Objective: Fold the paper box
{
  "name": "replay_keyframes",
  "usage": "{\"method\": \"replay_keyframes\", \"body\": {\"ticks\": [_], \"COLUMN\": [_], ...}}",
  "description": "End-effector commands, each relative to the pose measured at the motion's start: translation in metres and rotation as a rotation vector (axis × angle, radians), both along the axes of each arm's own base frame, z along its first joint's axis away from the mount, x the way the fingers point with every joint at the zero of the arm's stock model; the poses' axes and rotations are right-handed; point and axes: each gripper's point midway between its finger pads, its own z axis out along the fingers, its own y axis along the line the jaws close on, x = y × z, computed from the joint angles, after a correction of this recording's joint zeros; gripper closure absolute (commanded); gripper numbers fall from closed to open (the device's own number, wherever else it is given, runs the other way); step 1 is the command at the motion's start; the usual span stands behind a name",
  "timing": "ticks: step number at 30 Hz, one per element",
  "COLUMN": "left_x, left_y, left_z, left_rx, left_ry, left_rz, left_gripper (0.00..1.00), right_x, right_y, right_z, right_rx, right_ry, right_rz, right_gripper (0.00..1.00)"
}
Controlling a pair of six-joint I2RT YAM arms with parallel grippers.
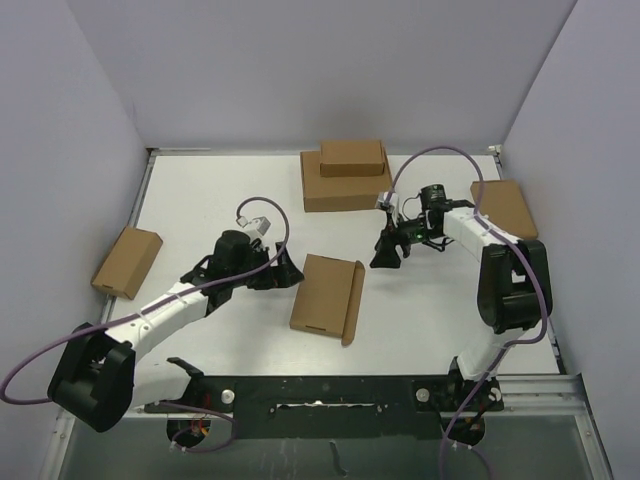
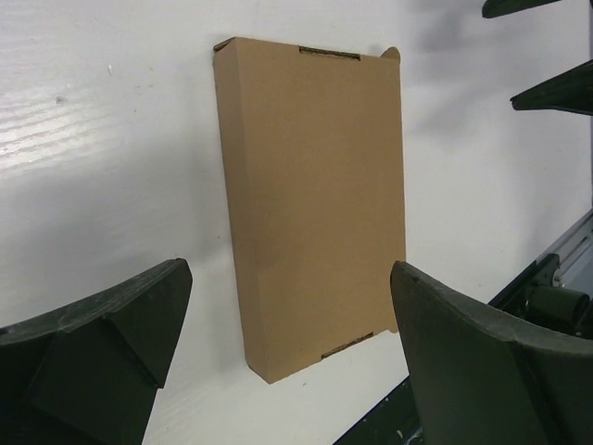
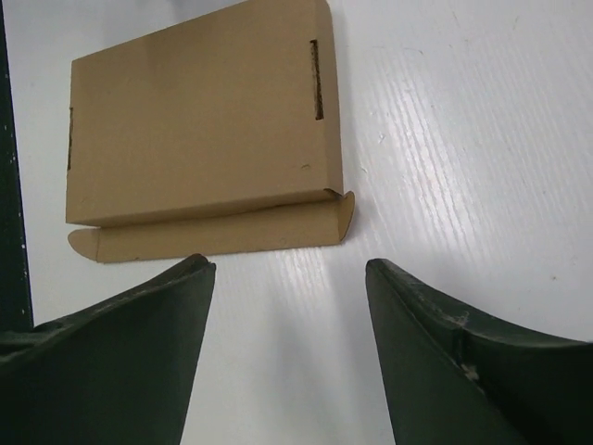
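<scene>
The paper box [image 1: 326, 296] lies flat in the middle of the white table, closed up, with one long flap sticking out along its right side. The left wrist view shows the paper box [image 2: 310, 195] ahead of my fingers, slots visible at both short ends. In the right wrist view the paper box [image 3: 199, 125] lies with its loose flap [image 3: 218, 234] resting on the table. My left gripper [image 1: 281, 271] is open just left of the box, apart from it. Up and to the right of the box, my right gripper [image 1: 387, 252] is open too. Neither holds anything.
A large brown box [image 1: 343, 186] with a smaller box [image 1: 351, 157] on top stands at the back centre. Another brown box [image 1: 127, 262] lies at the left table edge and one [image 1: 505, 208] at the right edge. A black rail [image 1: 320, 393] runs along the near edge.
</scene>
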Motion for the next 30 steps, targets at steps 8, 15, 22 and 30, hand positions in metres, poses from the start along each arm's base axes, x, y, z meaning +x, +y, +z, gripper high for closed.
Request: {"method": "replay_keyframes", "body": {"ticks": [8,15,22,30], "left_x": [0.011,0.002,0.0,-0.003], "left_y": [-0.001,-0.008,-0.014,-0.018], "left_z": [0.007,-0.011,-0.029,-0.041], "left_rx": [0.009,-0.073,-0.041,-0.05], "left_ry": [-0.103,-0.022,0.041,0.094], "left_rz": [-0.002,0.033,0.023,0.049], "left_gripper": [0.12,0.16,0.16,0.16], "right_x": [-0.11,-0.131,-0.118,-0.085], "right_y": [0.033,0.022,0.031,0.055], "right_z": [0.023,-0.003,0.008,0.028], "right_rx": [0.112,-0.016,0.016,0.084], "right_ry": [-0.527,-0.558,-0.486,-0.024], "right_rz": [0.533,0.606,0.503,0.188], "right_gripper": [0.19,0.18,0.37,0.57]}}
